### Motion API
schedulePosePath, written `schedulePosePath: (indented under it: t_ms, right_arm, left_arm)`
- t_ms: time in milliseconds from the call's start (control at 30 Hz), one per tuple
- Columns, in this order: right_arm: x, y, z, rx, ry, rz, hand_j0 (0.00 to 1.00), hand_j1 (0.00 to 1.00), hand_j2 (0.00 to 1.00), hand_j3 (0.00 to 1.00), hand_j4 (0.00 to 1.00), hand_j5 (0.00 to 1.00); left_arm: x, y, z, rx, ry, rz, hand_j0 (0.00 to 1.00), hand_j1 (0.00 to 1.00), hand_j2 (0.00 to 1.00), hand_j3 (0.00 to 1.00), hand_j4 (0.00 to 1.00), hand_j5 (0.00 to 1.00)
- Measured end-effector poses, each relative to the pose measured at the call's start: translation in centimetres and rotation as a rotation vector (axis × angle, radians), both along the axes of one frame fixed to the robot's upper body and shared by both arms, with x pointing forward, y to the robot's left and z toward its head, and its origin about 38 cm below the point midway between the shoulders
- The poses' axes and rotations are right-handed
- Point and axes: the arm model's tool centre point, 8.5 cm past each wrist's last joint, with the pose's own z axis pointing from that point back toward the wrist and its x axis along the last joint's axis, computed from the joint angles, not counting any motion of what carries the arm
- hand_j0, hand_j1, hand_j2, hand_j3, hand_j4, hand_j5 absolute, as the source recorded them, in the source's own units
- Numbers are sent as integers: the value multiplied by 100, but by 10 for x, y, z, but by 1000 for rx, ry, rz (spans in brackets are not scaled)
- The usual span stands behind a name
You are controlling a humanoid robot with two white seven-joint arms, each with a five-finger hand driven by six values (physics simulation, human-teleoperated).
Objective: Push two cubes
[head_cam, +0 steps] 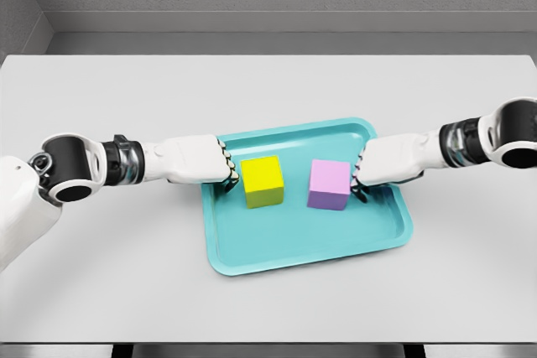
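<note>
A yellow cube (263,180) and a pink cube (329,184) stand side by side, a small gap apart, on a teal tray (302,245). My left hand (228,172) reaches in from the left, its curled fingers against the yellow cube's left face. From the right comes my right hand (361,180), fingers curled and touching the pink cube's right face. Neither hand holds anything.
The tray lies slightly rotated in the middle of a white table (126,274). A grey wall runs behind the table's far edge. Bare tabletop surrounds the tray on all sides.
</note>
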Motion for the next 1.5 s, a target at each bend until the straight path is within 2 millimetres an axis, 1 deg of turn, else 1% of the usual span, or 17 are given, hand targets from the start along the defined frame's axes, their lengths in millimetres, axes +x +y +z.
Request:
schedulePosePath:
  t_ms: [167, 567, 767, 800, 1000, 1133, 1333, 1500]
  right_arm:
    - [0, 5, -1, 10, 7, 5, 48, 48, 48, 48, 48, 48]
    - [2, 15, -3, 11, 5, 25, 48, 48, 48, 48, 48, 48]
    - [2, 14, -2, 4, 2, 26, 48, 48, 48, 48, 48, 48]
    - [2, 13, -3, 0, 5, 25, 46, 46, 46, 46, 46, 46]
    - [3, 5, -14, -28, 26, 8, 43, 43, 43, 43, 43, 43]
    - [4, 4, -18, -36, 32, 1, 40, 40, 40, 40, 40, 40]
    - [8, 11, -19, -47, 29, 15, 38, 38, 38, 38, 38, 38]
    - [11, 14, -14, -51, 20, 20, 38, 38, 38, 38, 38, 38]
  left_arm:
    - [2, -1, -3, 0, 5, 6, 46, 46, 46, 46, 46, 46]
    - [2, -14, -4, -7, -6, -8, 46, 46, 46, 46, 46, 46]
    - [2, -21, -7, 5, -14, -17, 46, 46, 46, 46, 46, 46]
    - [2, -21, -7, 3, -14, -17, 46, 46, 46, 46, 46, 46]
    - [4, -24, -9, 2, -11, -14, 46, 46, 46, 46, 46, 46]
    - [5, -25, -10, -2, -6, -10, 45, 45, 45, 45, 45, 45]
    - [6, -27, -11, 6, -10, -12, 45, 45, 45, 45, 45, 45]
    - [8, -32, -13, 5, -8, -11, 45, 45, 45, 45, 45, 45]
